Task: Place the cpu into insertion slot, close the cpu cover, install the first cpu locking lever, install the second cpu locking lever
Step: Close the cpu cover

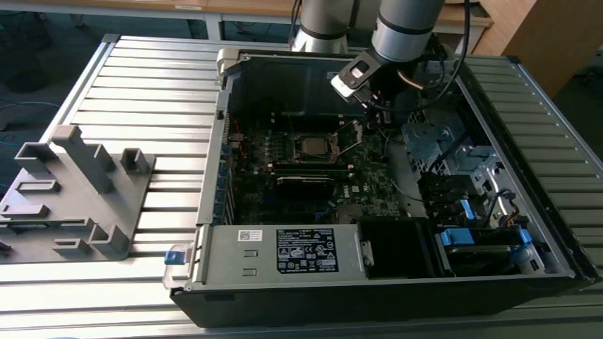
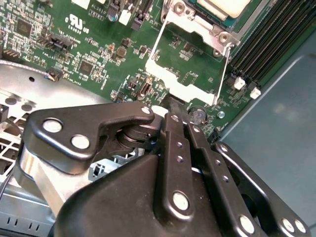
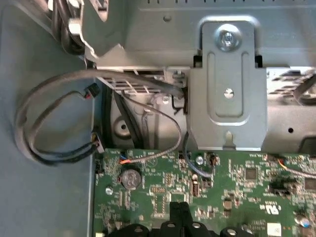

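Now, cpu [image 1: 311,146]: seated in insertion slot [image 1: 294,147]
cpu cover [image 2: 183,87]: raised, open
fingers [image 2: 171,129]: drawn close together, tips at cpu cover's free edge

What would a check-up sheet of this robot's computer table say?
Surface: slatted metal table, carrying an open computer case.
Job's things: cpu sits in the insertion slot; cpu cover is swung open.
Clutter: grey plastic fixture on the table, beside the case.
Grippers: tool low over the motherboard, next to the cpu cover's edge.
Cables: grey cables loop inside the case.
Surroundings: wooden desk beyond the table.
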You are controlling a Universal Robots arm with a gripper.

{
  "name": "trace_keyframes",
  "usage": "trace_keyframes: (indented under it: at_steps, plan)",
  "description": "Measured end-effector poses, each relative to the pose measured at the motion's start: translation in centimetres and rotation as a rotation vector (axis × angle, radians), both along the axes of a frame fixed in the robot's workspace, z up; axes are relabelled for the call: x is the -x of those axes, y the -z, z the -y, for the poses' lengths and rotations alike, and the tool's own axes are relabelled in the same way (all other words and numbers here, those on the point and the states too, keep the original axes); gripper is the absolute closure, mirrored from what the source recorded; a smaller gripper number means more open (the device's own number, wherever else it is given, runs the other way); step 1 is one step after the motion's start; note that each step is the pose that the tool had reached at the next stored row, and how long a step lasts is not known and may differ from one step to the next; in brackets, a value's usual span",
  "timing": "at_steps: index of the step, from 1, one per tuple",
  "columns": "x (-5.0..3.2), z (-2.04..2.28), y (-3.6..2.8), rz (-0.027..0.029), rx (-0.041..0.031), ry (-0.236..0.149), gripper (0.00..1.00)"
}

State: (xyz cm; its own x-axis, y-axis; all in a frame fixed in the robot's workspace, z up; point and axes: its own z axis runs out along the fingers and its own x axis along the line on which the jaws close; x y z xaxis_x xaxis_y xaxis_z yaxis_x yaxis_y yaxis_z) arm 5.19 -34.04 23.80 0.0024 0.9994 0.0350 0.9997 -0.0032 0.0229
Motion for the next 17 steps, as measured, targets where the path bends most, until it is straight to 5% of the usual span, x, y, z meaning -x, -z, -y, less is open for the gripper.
trace_keyframes:
  at_steps: [17]
  plan:
    - [3.66,0.0,0.0,0.0193,0.0,0.0,0.89]
